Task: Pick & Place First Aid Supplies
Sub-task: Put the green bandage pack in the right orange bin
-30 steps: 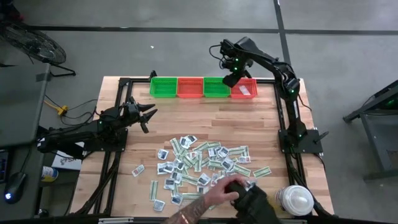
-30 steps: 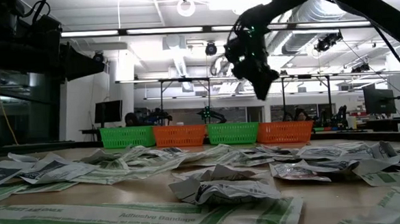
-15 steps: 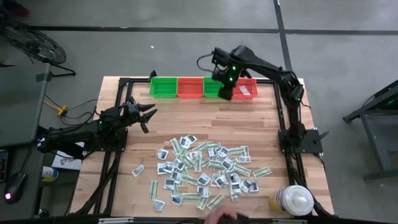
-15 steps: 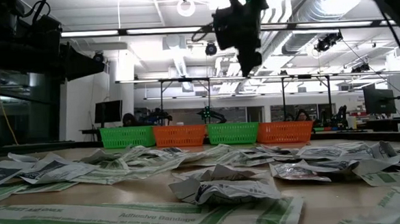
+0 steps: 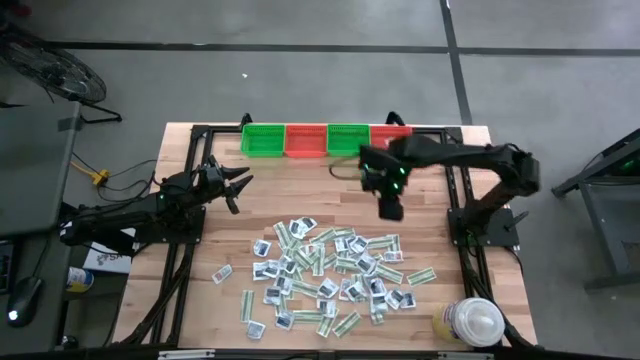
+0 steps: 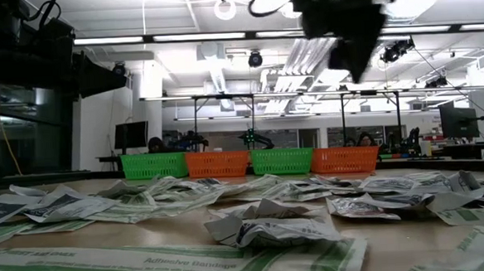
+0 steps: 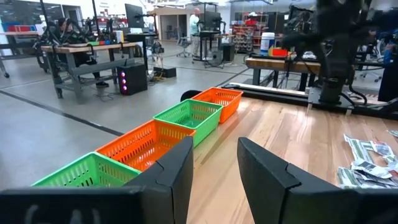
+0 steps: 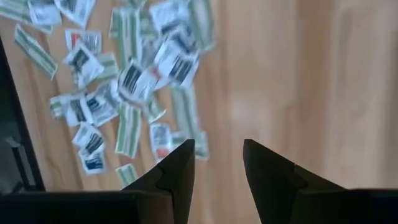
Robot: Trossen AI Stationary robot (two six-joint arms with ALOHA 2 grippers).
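The first aid supplies (image 5: 330, 270) lie as a loose pile of small white and pale-green packets on the near half of the wooden table; they also show in the low view (image 6: 263, 221) and the right wrist view (image 8: 130, 81). My right gripper (image 5: 390, 206) hangs open above bare wood between the pile and the baskets, pointing steeply down, with nothing between its fingers (image 8: 217, 146). My left gripper (image 5: 236, 186) waits open at the table's left side, level and empty (image 7: 214, 146).
Green and red baskets alternate in a row (image 5: 305, 140) along the far edge; my right arm covers part of the rightmost red one (image 5: 392, 131). A big white round lidded container (image 5: 476, 322) stands at the near right corner. Black frame rails border the table.
My right gripper has swung from over the rightmost red basket toward the near edge, out over bare wood near the pile, rolling as it went. A person's hand that was among the packets at the near edge has withdrawn out of view.
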